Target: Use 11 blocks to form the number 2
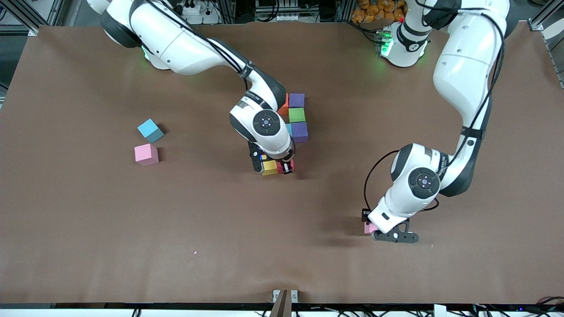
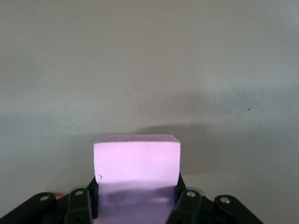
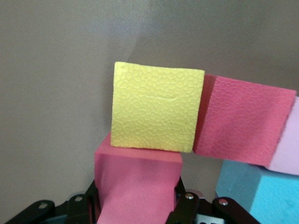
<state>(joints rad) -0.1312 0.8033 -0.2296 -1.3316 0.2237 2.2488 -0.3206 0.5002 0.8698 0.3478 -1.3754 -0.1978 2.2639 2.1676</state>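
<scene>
Left gripper (image 2: pixel 135 205) clamped on a pink block (image 2: pixel 137 163) low over bare table; right gripper (image 3: pixel 138 205) closed on a red block (image 3: pixel 138 179) touching the yellow block (image 3: pixel 156 107) of the half-built number 2 (image 1: pixel 296 121). Light, soft foam (probably dents); pinch flat side faces.

With twelve o'clock taken toward the robots' bases, a cluster of blocks (image 1: pixel 297 115) is laid near the middle of the table (image 1: pixel 88 229). A short row of blocks (image 1: pixel 269 167) is set at its six o'clock, where one block (image 3: pixel 138 186) (touching its neighbour) is clasped by the right gripper (image 1: pixel 273 165). Two loose blocks lie at nine o'clock, toward the right arm's end, the farther block (image 1: pixel 150 130) at twelve o'clock of the nearer block (image 1: pixel 146 154). At four o'clock a lone block (image 1: pixel 369 228) is clasped above the table by the left gripper (image 2: pixel 138 198).
</scene>
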